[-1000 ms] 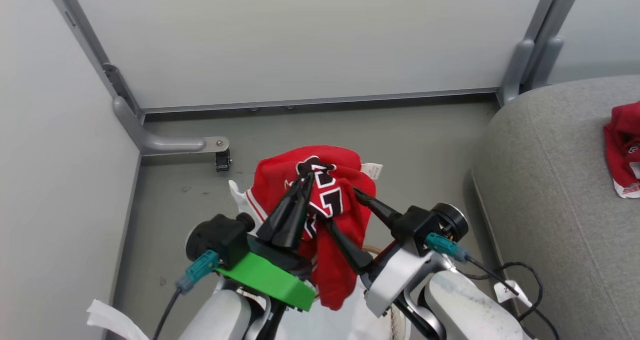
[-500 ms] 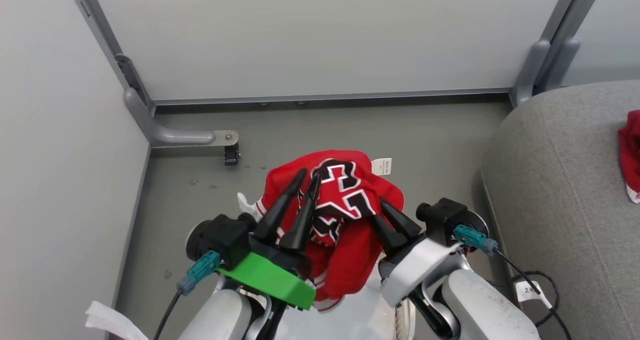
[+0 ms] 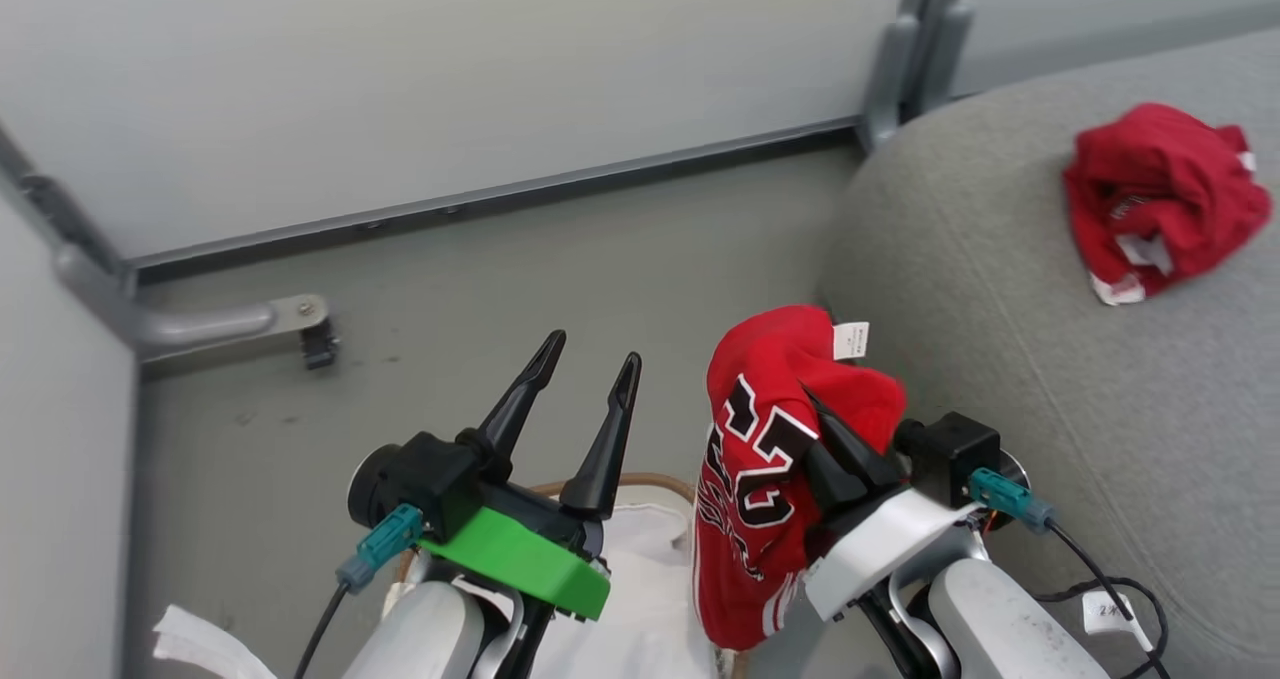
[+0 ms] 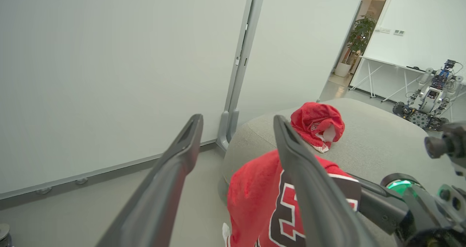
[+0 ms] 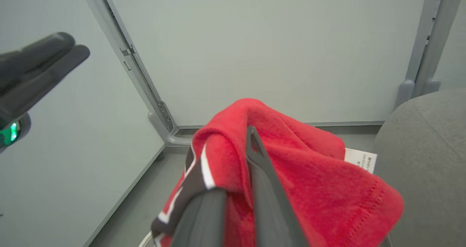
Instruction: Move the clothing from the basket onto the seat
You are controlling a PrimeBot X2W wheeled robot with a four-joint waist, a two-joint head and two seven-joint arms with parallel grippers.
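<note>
The clothing (image 3: pixel 745 559) lay in two places. In the head view, a bright red fabric jersey (image 3: pixel 775 359) with black-and-white numerals and white striped trim hung from the right gripper (image 3: pixel 815 409), whose two long dark fingers were pressed together on the cloth. The jersey hung just beside the rounded edge of the large grey woven-fabric seat (image 3: pixel 1000 409), and its lower hem overlapped the small basket (image 3: pixel 640 480) with the brown woven rim; whether they touched could not be told. A plain white liner sheet (image 3: pixel 640 579) lay in the basket. A second crumpled red garment (image 3: pixel 1160 194) rested on top of the seat, well apart from the jersey. The left gripper (image 3: pixel 592 351) was raised above the basket with its fingers spread and nothing between them. Grey floor (image 3: pixel 520 289) and pale wall panels (image 3: pixel 450 89) lay beyond. In the left wrist view, the left gripper's fingers stood wide apart, with part of the hanging jersey between them and, further off, the crumpled garment on the seat to the right of them; a distant robot (image 4: pixel 429 98) and a potted plant (image 4: pixel 358 36) stood in the room behind. In the right wrist view, red cloth draped over and between the right gripper's closed fingers, a white label (image 5: pixel 360 159) showed at the jersey's edge, and the seat sat at the right.
</note>
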